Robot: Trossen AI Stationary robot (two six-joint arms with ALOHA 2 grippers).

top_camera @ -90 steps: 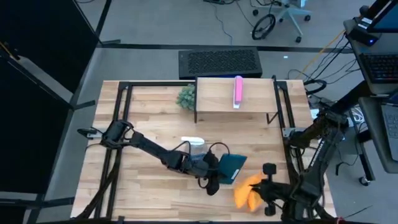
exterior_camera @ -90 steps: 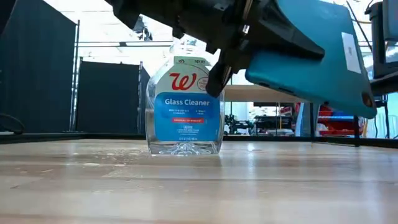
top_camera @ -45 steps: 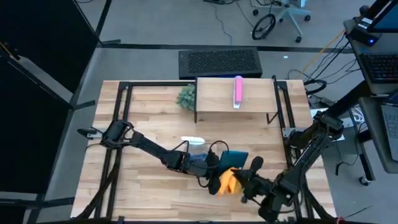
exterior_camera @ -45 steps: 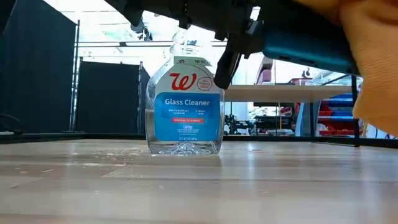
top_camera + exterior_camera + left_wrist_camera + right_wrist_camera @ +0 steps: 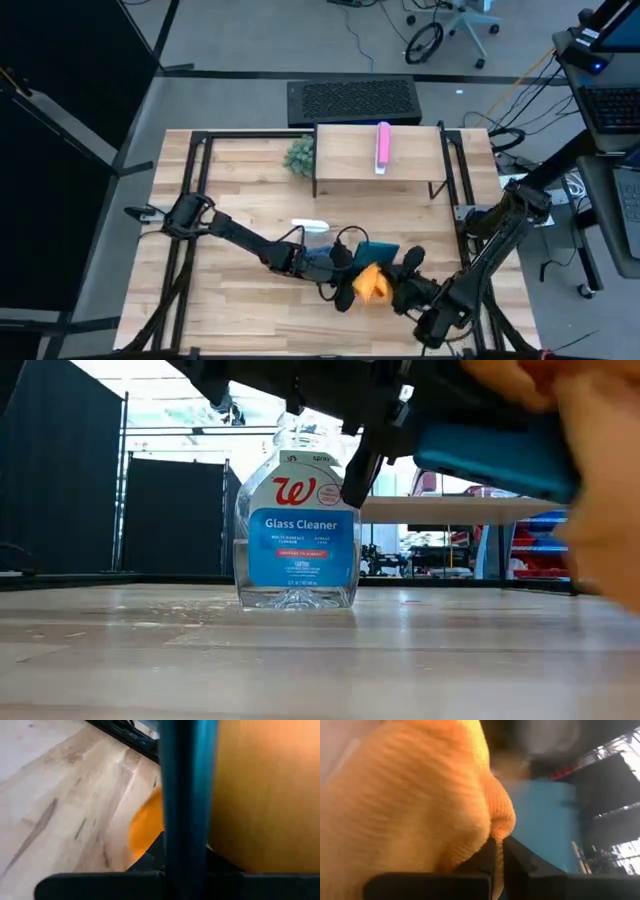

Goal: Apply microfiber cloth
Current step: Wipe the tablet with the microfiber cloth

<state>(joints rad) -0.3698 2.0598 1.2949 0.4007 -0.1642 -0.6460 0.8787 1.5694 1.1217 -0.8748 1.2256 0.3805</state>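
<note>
Lower centre of the high view: my left gripper is clamped on the edge of the teal tablet, holding it clear of the wooden table. My right gripper, reaching in from the lower right, has its fingers pinched tight on the orange microfiber cloth, which lies bunched against the tablet's face. In the low view, the Glass Cleaner spray bottle stands upright, left of centre, behind the raised tablet.
</note>
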